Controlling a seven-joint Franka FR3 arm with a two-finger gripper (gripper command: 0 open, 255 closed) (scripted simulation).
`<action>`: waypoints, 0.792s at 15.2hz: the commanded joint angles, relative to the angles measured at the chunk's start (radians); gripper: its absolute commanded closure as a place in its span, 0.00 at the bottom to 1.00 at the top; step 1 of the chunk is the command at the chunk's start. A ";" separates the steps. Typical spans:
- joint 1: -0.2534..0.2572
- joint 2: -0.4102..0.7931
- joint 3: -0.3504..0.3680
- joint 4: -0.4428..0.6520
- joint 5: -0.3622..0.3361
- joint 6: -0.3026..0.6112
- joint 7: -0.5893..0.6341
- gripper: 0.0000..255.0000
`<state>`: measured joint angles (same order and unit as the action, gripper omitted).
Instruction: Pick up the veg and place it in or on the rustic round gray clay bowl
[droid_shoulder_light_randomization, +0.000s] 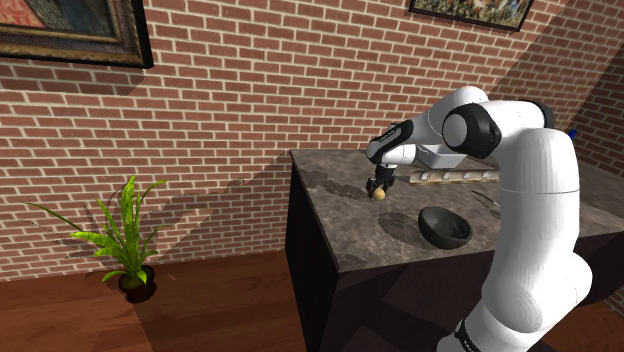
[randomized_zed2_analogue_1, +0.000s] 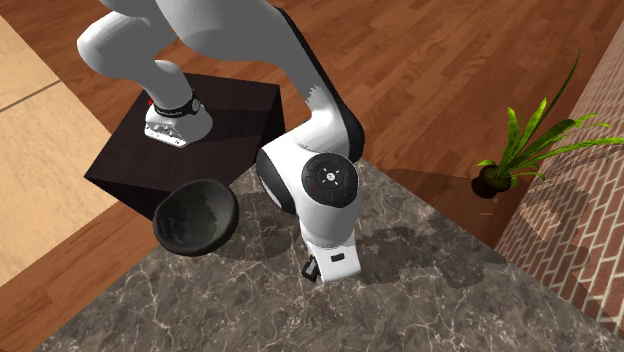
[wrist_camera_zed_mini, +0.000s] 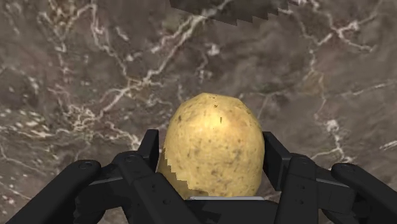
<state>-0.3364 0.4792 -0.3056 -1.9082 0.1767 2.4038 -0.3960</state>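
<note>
Now your gripper (wrist_camera_zed_mini: 213, 151) is clamped on the potato (wrist_camera_zed_mini: 215, 124). Lift it clear first. Then carry it to the bowl (droid_shoulder_light_randomization: 444, 227), four o'clock from it in the shoulder view.

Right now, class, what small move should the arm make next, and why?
Probably a short lift straight up. The end effector clasps the potato on both sides, but it hangs low over the counter, and the bowl stands apart, nearer the stand. Lifting first should let the potato clear the bowl's rim.
</note>
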 joint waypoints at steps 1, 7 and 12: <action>0.002 -0.016 -0.005 0.005 -0.007 -0.021 0.002 1.00; 0.011 -0.067 -0.018 0.018 -0.029 -0.082 0.016 1.00; 0.018 -0.105 -0.027 0.035 -0.046 -0.136 0.026 1.00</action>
<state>-0.3196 0.3837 -0.3306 -1.8721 0.1342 2.2764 -0.3709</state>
